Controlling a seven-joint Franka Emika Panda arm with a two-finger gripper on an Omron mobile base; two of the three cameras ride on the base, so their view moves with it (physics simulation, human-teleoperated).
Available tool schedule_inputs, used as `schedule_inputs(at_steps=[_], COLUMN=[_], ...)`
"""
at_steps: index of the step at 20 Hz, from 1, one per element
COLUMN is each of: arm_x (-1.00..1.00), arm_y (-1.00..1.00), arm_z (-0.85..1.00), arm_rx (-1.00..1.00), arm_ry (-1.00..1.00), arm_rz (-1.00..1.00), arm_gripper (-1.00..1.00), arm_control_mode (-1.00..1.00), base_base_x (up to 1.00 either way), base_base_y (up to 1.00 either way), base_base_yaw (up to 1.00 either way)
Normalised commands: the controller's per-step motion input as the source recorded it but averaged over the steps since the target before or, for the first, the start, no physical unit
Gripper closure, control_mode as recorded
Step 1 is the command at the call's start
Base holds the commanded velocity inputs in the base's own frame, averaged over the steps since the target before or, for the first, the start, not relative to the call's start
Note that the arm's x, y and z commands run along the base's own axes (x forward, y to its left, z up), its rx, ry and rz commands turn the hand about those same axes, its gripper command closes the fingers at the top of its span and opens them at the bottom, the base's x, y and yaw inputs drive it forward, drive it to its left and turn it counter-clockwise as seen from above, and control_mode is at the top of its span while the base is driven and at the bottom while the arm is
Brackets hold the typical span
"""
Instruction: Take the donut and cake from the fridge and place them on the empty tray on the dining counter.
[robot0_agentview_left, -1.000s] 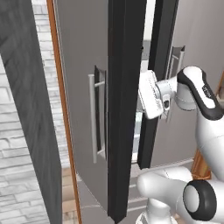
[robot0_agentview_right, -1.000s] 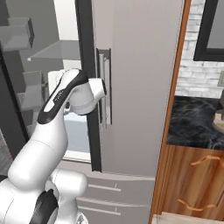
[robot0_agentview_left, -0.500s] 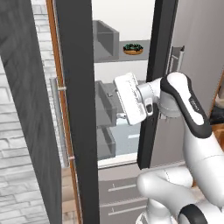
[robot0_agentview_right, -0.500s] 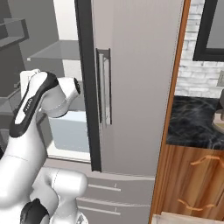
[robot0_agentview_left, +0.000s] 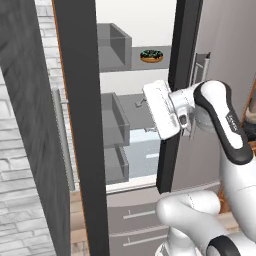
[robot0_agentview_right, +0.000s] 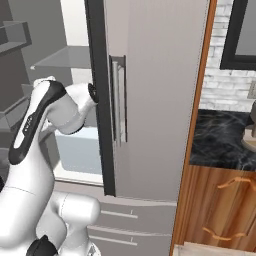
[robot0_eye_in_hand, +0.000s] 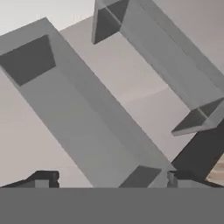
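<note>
Grey double-door fridge (robot0_agentview_left: 205, 55) open, white inside; dark door edge behind the wrist. Grey bins (robot0_eye_in_hand: 83, 113) ahead of wide-spread empty fingers (robot0_eye_in_hand: 109, 179). Small chocolate-iced ring donut (robot0_agentview_left: 151, 55) on upper glass shelf.

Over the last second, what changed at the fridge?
The left door swung further open, exposing the shelves and the donut. The arm followed it leftward; the open gripper now points at the grey bins, holding nothing. The right door stayed shut.
</note>
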Motion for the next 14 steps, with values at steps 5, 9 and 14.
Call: schedule_inputs(at_steps=[5,9,14], arm_x=[0.22,0.19,0.00], arm_y=[-0.81,-0.47,-0.53], arm_z=[0.23,0.23,0.01], arm_rx=[-0.26,-0.39,-0.45], arm_ry=[0.00,-0.04,-0.20], arm_rz=[-0.15,-0.01,0.06], arm_gripper=[-1.00,-1.00,-1.00], arm_control_mode=[-1.00,-1.00,-1.00], base_base_x=[0.00,0.00,0.00], base_base_y=[0.00,0.00,0.00], base_base_yaw=[0.00,0.00,0.00])
